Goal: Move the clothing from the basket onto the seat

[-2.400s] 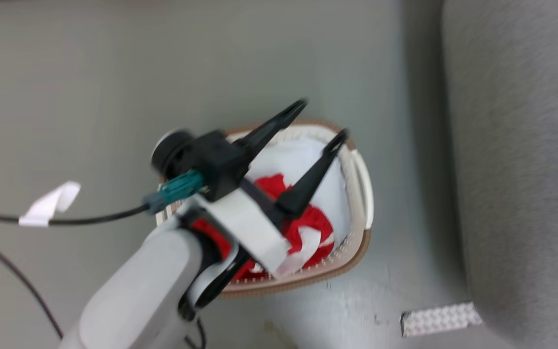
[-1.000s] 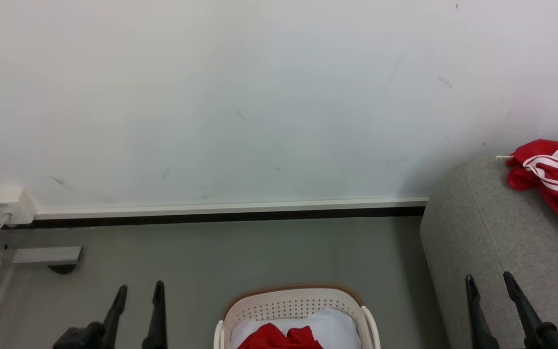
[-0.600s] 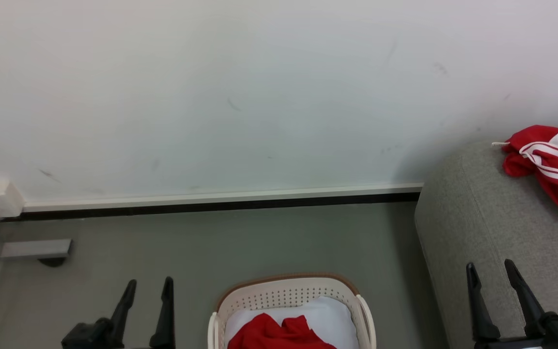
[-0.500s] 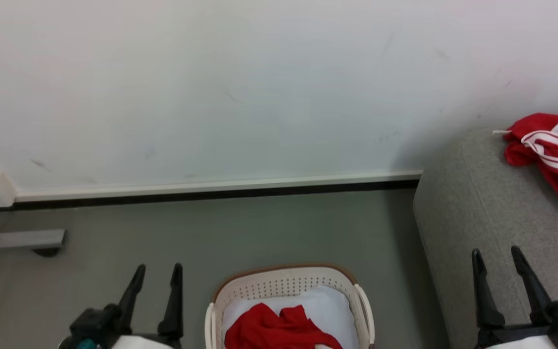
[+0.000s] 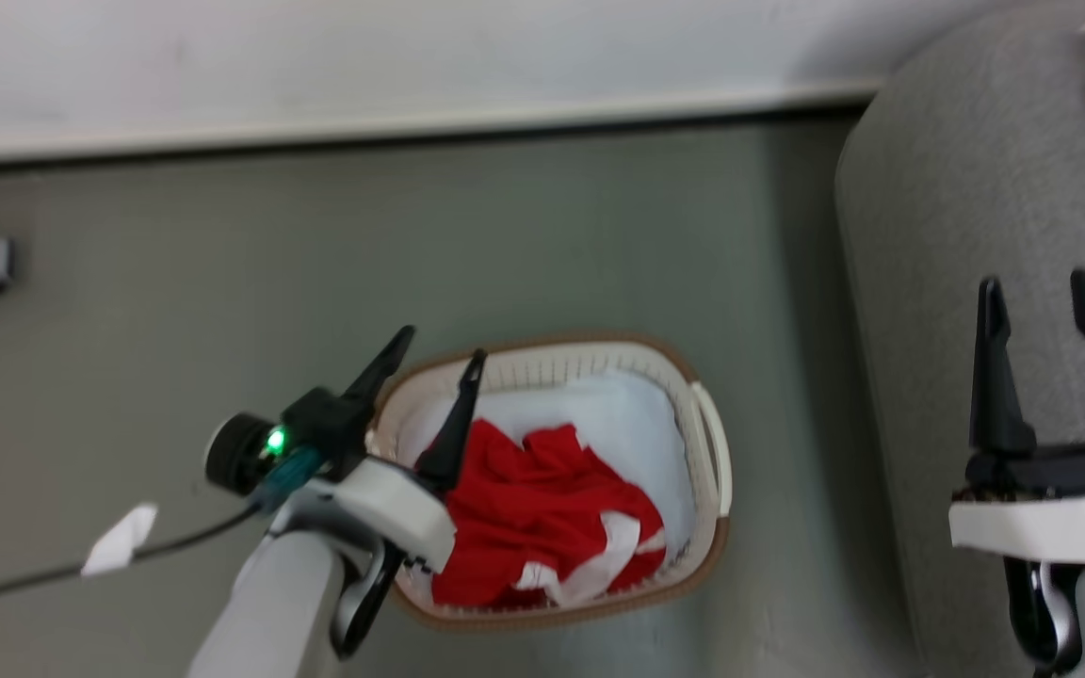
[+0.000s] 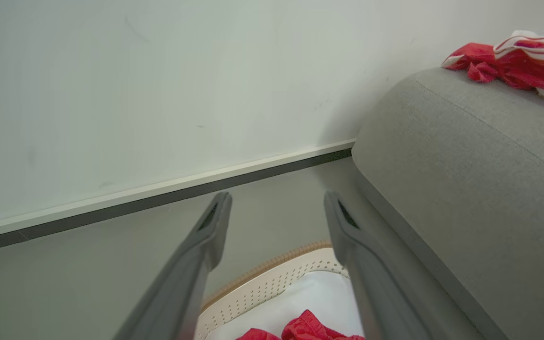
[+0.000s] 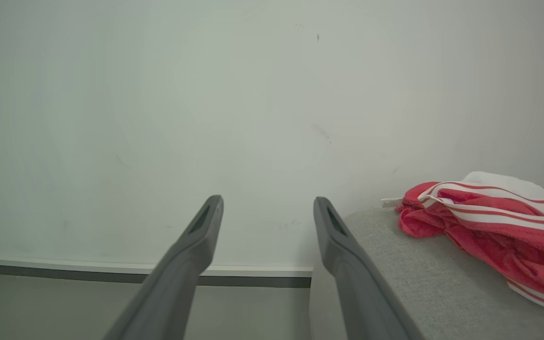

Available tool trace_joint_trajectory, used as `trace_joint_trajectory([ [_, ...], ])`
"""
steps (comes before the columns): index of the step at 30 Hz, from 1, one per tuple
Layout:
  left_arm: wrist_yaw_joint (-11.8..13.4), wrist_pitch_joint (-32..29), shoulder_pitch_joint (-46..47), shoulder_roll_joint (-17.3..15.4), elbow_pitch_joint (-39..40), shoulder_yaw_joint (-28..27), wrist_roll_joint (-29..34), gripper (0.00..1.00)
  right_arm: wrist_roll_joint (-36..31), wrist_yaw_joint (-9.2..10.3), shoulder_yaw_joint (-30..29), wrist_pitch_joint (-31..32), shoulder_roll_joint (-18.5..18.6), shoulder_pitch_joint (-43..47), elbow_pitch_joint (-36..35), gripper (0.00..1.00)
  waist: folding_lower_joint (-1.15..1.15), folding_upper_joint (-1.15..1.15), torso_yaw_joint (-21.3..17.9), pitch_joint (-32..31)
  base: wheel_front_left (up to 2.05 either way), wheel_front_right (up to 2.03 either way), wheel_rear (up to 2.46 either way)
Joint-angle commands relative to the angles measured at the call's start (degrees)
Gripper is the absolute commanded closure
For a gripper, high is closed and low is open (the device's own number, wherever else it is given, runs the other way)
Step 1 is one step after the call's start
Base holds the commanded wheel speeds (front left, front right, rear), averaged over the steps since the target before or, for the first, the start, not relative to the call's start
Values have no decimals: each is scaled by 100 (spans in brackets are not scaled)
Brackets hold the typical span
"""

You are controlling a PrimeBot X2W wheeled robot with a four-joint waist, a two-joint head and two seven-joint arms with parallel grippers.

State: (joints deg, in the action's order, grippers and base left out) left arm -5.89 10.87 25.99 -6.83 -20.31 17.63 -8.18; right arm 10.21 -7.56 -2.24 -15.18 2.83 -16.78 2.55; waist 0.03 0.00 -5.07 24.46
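Grey floor [image 5: 505, 235] below a white wall; cream basket [image 5: 707, 452] just beside grey seat [image 5: 929, 235], red-and-white clothing [image 5: 524, 508] heaped inside. Left gripper [image 5: 442, 344] above basket's left rim, fingers spread wide, empty. Right gripper [image 5: 1035, 280] above seat's near edge, equally wide. Second red garment [image 7: 489, 222] at seat's far corner.

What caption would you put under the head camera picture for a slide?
Open left gripper poised over a basket holding red clothing, beside a grey seat.
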Motion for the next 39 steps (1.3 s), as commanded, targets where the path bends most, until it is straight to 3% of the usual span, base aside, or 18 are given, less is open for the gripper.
trace_joint_trajectory([
  [1,-24,-96,204,-74,-95,76,89,0,15,14,13,4,13,-187,-59,0,-3,0,-59,849,0,0,0],
  [10,-97,-766,1182,-53,-1012,781,629,0,112,14,240,5,14,-853,-244,0,-3,0,-89,1744,0,0,0],
  [25,-143,-1964,2120,-115,-2126,1330,774,0,306,14,439,5,14,-1207,-438,0,-3,0,-244,2427,0,0,0],
  [39,-152,-2137,2586,-302,-2518,1490,642,0,427,14,578,5,13,-1205,-571,0,-3,0,-418,2805,0,0,0],
])
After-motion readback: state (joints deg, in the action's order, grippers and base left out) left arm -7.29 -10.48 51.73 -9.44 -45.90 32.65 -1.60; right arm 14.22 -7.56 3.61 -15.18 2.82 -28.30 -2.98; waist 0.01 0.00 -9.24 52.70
